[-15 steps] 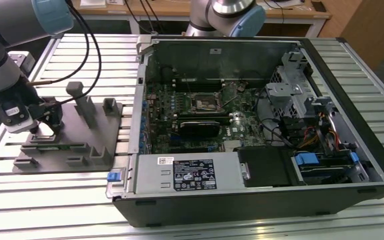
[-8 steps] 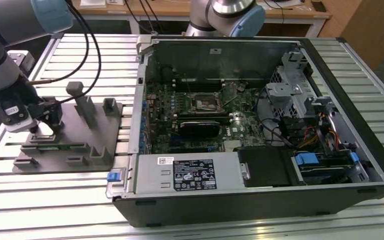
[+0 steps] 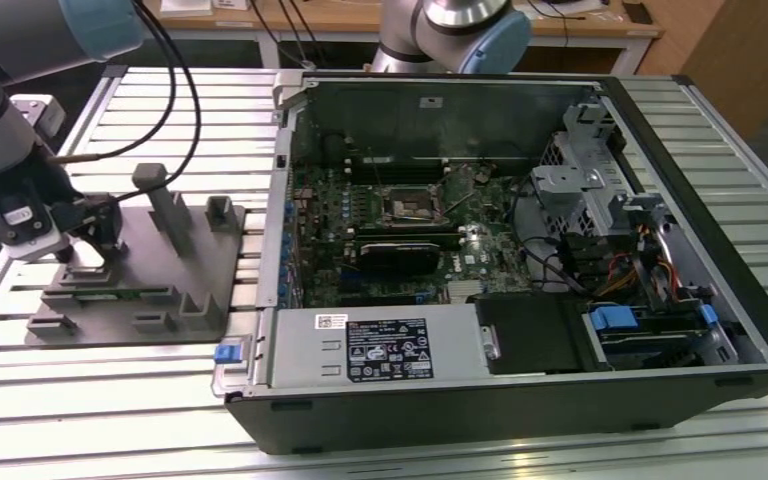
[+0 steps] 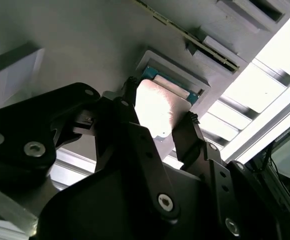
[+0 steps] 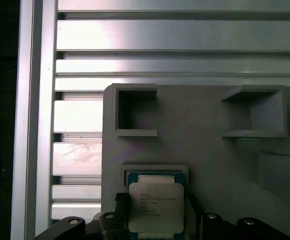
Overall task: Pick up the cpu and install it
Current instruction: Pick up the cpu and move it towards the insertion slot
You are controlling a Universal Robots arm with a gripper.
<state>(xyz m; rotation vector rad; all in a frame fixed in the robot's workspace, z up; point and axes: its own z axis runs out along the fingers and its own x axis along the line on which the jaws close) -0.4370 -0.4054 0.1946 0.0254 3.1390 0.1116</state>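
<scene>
Claw (image 4: 160,102) clenched on the cpu (image 5: 156,207), pinching opposite edges while the chip sits in its recess on the grey fixture (image 5: 210,145). Pick-up step, I'd say. Getting clear calls for a straight, level lift, with the motherboard socket (image 3: 408,203) well apart.

grey fixture plate (image 3: 131,272) on slatted table (image 3: 91,400); open computer case (image 3: 491,425) beside it, motherboard (image 3: 491,240) exposed; wooden desk (image 3: 344,18) behind
</scene>
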